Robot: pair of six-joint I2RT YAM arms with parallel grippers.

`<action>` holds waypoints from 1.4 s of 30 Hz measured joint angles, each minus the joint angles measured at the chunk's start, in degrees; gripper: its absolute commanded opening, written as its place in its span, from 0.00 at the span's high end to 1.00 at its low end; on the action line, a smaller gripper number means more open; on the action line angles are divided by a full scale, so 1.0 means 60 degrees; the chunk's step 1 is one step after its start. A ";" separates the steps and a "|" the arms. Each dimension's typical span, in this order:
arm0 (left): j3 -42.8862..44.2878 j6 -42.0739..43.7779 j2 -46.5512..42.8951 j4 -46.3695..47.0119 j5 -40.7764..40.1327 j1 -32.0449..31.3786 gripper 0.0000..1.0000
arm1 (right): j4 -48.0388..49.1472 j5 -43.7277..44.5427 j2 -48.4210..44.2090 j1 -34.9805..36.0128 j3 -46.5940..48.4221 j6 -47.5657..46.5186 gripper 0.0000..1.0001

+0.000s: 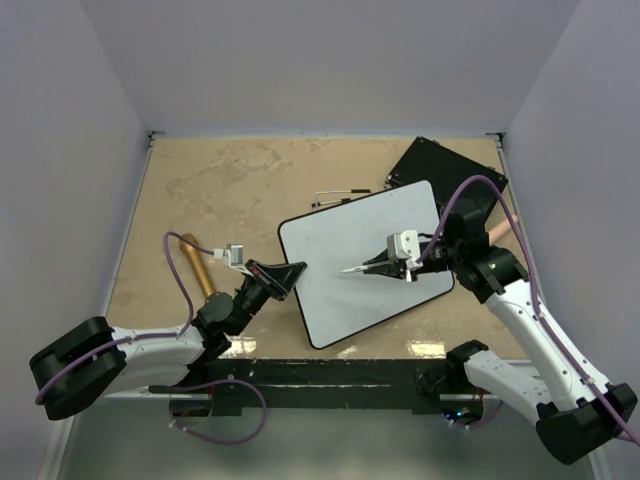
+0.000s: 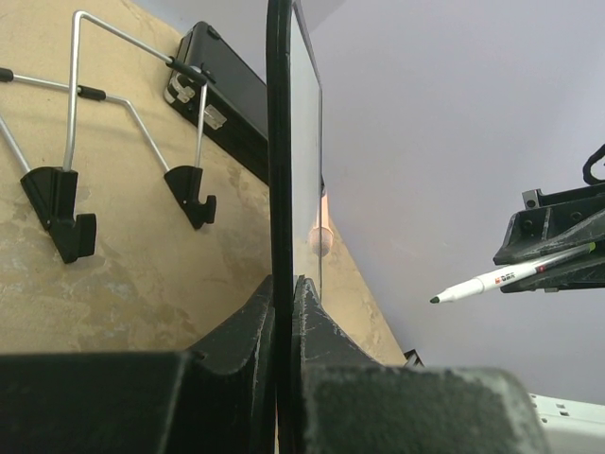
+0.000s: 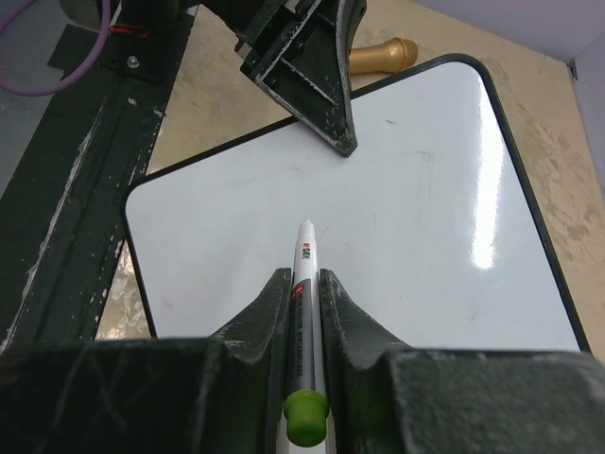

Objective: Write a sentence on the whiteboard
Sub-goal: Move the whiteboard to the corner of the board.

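Observation:
The whiteboard (image 1: pixel 345 300) is held up slanted over the middle of the table, its white face blank. My left gripper (image 1: pixel 288 276) is shut on the whiteboard's left edge; in the left wrist view the board's black frame (image 2: pixel 281 142) runs edge-on between the fingers (image 2: pixel 236 340). My right gripper (image 1: pixel 378 268) is shut on a white marker (image 3: pixel 304 270) with a green end cap. The marker (image 1: pixel 353 270) points left over the board's middle. Seen from the left wrist, its dark tip (image 2: pixel 435 300) hangs apart from the board's face.
A thick black case (image 1: pixel 440 165) lies at the back right, partly under the whiteboard. A wire stand (image 2: pixel 76 123) with two black feet rests behind the whiteboard. A gold cylinder (image 1: pixel 197 268) lies at the left. A dark rail (image 1: pixel 330 375) runs along the near edge.

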 measured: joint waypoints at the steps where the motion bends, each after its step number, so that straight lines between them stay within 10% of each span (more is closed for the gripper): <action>1: 0.0000 0.0000 0.0011 0.0004 0.0000 0.0000 1.00 | -0.0033 -0.0007 0.0018 0.0000 0.0000 -0.0055 1.00; 42: 0.0124 0.0011 0.0062 -0.0153 -0.0350 -0.0310 1.00 | -0.1490 -0.0973 0.0546 -0.0525 0.0758 -0.1184 1.00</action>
